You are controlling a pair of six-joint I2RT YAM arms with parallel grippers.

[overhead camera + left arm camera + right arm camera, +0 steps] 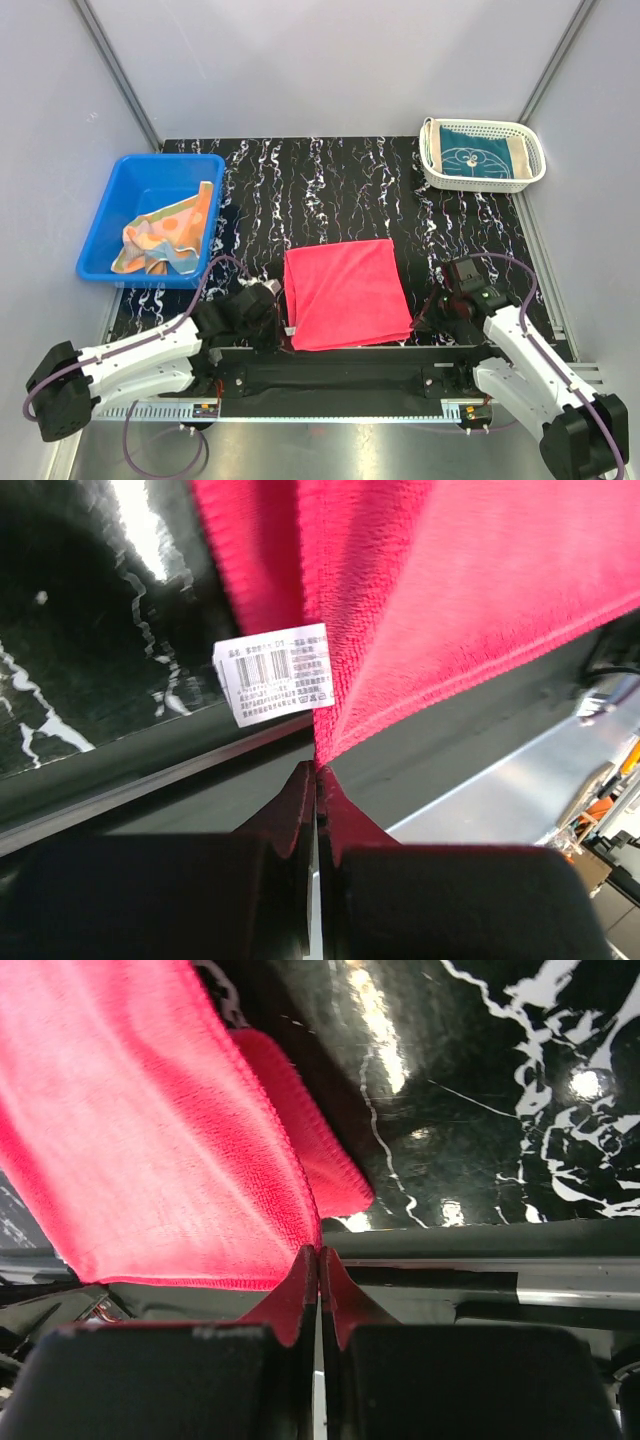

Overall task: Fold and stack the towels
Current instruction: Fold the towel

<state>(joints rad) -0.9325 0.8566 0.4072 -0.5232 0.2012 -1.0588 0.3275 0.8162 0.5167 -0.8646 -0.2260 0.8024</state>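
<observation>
Glossy black marble tabletop, fuzzy pink-red towel

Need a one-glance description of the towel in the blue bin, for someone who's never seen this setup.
Start at the black marbled table; on its left side sits a blue bin. The crumpled cloth inside it is the orange towel. Unlike it, the red towel lies spread mid-table and the teal towel sits folded in a white basket.
</observation>
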